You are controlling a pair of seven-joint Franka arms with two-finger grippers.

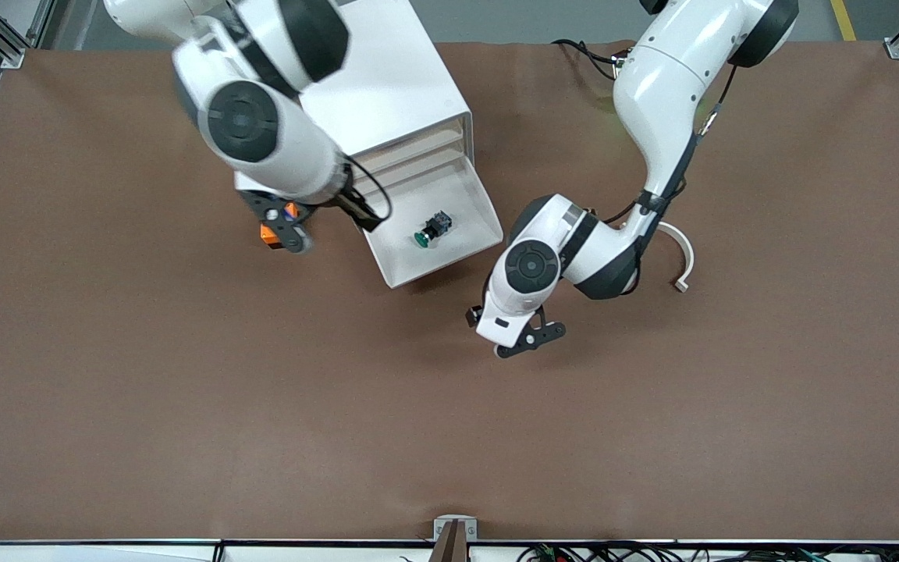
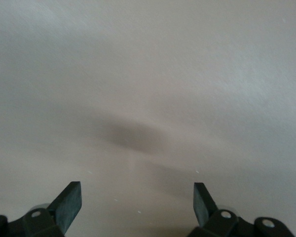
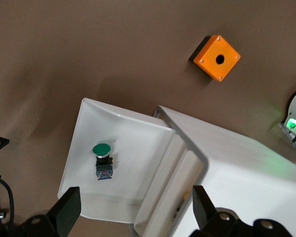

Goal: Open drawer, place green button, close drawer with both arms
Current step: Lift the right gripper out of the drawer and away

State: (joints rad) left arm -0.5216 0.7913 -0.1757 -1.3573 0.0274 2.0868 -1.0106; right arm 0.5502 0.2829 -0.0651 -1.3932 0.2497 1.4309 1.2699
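The drawer [image 1: 459, 204] stands pulled out of the white cabinet [image 1: 387, 78], toward the front camera. In its tray lies the button [image 1: 432, 228], black body with a green cap, on its side; the right wrist view shows the button [image 3: 102, 159] in the drawer [image 3: 81, 143] too. My right gripper [image 1: 323, 220] hangs open and empty above the drawer's side toward the right arm's end; its fingers [image 3: 66, 213] frame the tray. My left gripper [image 1: 529, 340] is open and empty low over bare table near the drawer's front corner, with only table between its fingers [image 2: 69, 202].
An orange box with a hole [image 3: 217, 58] sits on the table beside the cabinet toward the right arm's end, partly hidden under my right hand in the front view. A white curved part [image 1: 684, 261] lies on the table by the left arm. Brown table [image 1: 262, 406] stretches toward the front camera.
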